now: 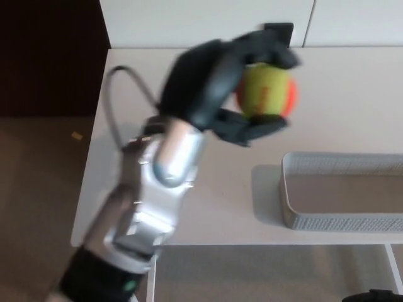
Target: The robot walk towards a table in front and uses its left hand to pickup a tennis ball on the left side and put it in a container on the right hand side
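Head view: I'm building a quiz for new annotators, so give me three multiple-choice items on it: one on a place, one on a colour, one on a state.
1. Where is the ball?
A. In the tray
B. Up over the table, outside the tray
C. On the floor

2. What colours is the ball?
A. Yellow-green and orange
B. Blue and white
C. All red

3. What state is the left hand in?
A. Open, holding nothing
B. Shut on the ball
C. Shut on nothing

Answers:
1 B: the ball shows against the table, and the tray holds nothing.
2 A: its face is yellow-green with orange at both sides.
3 B: black fingers wrap the ball from above and below.
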Robot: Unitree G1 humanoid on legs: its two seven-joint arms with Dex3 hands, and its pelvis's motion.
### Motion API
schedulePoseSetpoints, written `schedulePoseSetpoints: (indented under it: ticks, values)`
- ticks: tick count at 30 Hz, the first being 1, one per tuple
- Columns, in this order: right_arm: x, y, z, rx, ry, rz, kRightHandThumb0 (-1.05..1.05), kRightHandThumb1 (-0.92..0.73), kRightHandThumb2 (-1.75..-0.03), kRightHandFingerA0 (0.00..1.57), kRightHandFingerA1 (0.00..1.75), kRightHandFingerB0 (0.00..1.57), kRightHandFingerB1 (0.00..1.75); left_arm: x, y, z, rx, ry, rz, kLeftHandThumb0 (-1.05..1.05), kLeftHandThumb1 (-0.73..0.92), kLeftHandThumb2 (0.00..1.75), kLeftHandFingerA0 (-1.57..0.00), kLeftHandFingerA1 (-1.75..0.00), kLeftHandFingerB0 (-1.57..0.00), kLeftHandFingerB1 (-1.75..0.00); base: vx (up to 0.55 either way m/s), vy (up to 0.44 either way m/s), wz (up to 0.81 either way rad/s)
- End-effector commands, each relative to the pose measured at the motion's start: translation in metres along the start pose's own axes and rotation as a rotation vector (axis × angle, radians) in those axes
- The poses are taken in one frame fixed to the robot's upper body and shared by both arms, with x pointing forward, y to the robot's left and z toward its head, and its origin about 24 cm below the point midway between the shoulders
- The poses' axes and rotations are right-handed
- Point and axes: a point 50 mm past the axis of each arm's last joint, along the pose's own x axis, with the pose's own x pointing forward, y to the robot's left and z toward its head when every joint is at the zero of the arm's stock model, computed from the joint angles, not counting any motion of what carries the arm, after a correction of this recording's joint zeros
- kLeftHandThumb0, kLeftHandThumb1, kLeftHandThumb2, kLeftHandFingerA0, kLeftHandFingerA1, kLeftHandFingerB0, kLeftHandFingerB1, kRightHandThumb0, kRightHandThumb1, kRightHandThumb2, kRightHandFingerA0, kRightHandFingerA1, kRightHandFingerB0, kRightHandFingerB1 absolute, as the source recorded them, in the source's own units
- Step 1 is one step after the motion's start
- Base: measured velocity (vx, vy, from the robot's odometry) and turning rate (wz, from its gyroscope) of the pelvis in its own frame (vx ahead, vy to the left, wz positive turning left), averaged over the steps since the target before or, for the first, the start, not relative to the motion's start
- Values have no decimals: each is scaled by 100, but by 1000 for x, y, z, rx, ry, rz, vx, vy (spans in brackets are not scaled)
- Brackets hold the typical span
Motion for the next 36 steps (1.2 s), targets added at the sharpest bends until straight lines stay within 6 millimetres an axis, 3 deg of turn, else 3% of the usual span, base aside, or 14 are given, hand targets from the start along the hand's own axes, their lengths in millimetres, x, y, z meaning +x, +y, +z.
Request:
schedulePoseSetpoints:
  ticks: [1, 6, 7, 12, 13, 16, 17, 22, 23, 24, 25, 27, 28, 36]
  values:
    - [-1, -5, -1, 28, 3, -10, -51, -58, -59, 84, 46, 65, 42, 11, -18, 14, 71, -25, -10, -27, 76, 67, -94, -152, -86, -90, 0, 0, 0]
    - [-1, -6, -1, 39, 1, -13, -51, -57, -58, 85, 46, 67, 43, 17, -37, 22, 89, -48, -58, -27, 77, 64, -95, -153, -92, -66, 0, 0, 0]
    - [-1, -6, 0, 38, -5, -16, -51, -57, -58, 86, 47, 67, 44, 20, -50, 27, 99, -55, -74, -20, 72, 69, -93, -159, -87, -89, 0, 0, 0]
    - [0, -7, 1, 34, -4, -12, -51, -57, -58, 86, 47, 67, 43, 24, -63, 30, 128, -62, -88, -19, 72, 66, -90, -163, -86, -85, 0, 0, 0]
    - [1, -6, 3, 32, -5, -13, -51, -57, -59, 87, 47, 67, 43, 25, -68, 28, 147, -71, -94, -16, 72, 65, -89, -165, -78, -109, 0, 0, 0]
    - [1, -6, 4, 30, -6, -13, -51, -57, -59, 87, 47, 67, 43, 26, -71, 27, 157, -76, -93, -16, 72, 65, -89, -165, -78, -109, 0, 0, 0]
    - [2, -6, 4, 26, -6, -8, -53, -57, -59, 87, 47, 67, 43, 26, -76, 25, 157, -67, -111, -21, 75, 66, -88, -165, -83, -89, 0, 0, 0]
    - [1, -6, 5, 16, -11, -7, -54, -57, -59, 88, 48, 66, 43, 26, -81, 23, 150, -42, -135, -17, 76, 65, -85, -163, -79, -101, 0, 0, 0]
    - [2, -6, 6, 12, -17, -6, -53, -57, -59, 87, 47, 66, 43, 27, -82, 20, 116, 3, -160, -18, 75, 66, -86, -149, -70, -52, 0, 0, 0]
    - [2, -6, 6, 11, -17, -5, -53, -57, -59, 87, 47, 66, 43, 27, -83, 20, 112, 8, -163, -18, 75, 66, -86, -149, -70, -52, 0, 0, 0]
    - [2, -6, 6, 7, -16, -2, -54, -58, -59, 85, 46, 66, 42, 28, -84, 17, 123, 82, -235, -52, 61, 58, -27, -37, -10, -26, 0, 0, 0]
    - [2, -6, 6, 5, -15, 0, -54, -58, -59, 85, 46, 66, 42, 28, -85, 17, 125, 116, -267, -52, 61, 58, -27, -37, -10, -26, 0, 0, 0]
    - [2, -6, 6, 4, -15, -2, -55, -58, -59, 85, 46, 66, 42, 27, -86, 16, 134, 143, -280, -75, 46, 78, 0, -1, 0, -2, 0, 0, 0]
    - [3, -6, 8, 5, -20, -1, -54, -58, -59, 85, 46, 65, 42, 24, -85, 10, 153, 203, -345, -82, 46, 86, 0, 0, 0, -2, 0, 0, 0]
